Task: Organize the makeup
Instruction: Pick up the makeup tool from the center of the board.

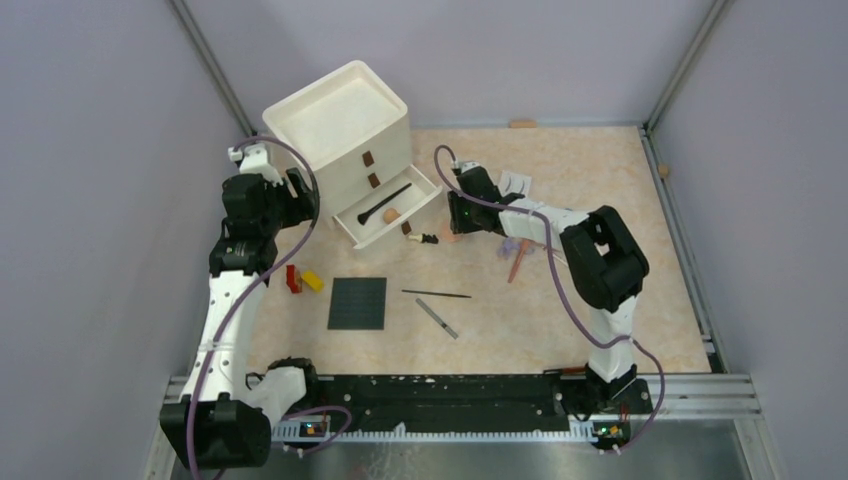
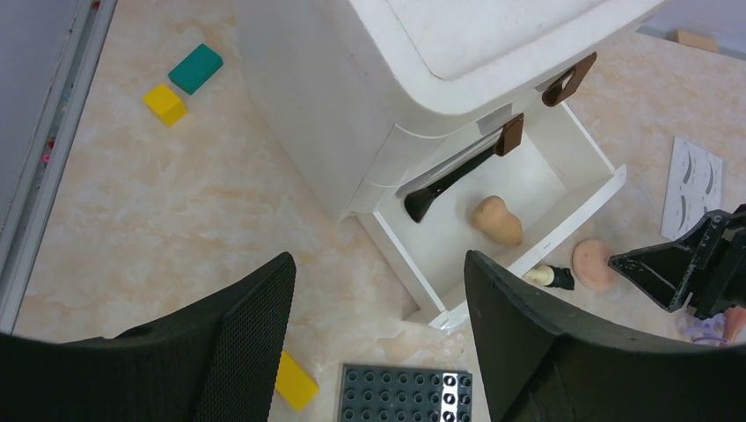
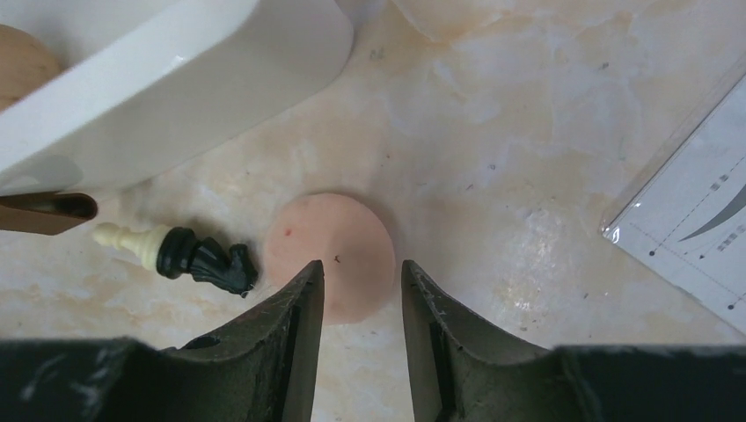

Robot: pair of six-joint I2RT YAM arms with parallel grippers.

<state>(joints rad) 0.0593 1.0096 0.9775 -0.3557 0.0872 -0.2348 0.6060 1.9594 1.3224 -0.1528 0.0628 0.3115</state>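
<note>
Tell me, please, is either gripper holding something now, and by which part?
Nothing is held. The left gripper is open and empty; the right gripper is closing on the round peach puff.

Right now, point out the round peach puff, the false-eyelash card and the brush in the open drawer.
round peach puff (image 3: 339, 246), right wrist view, its centre
false-eyelash card (image 2: 695, 185), left wrist view, card middle
brush (image 2: 453, 178), left wrist view, mid-handle

Grey walls (image 1: 90, 150) around marbled beige tabletop (image 1: 570, 335)
</note>
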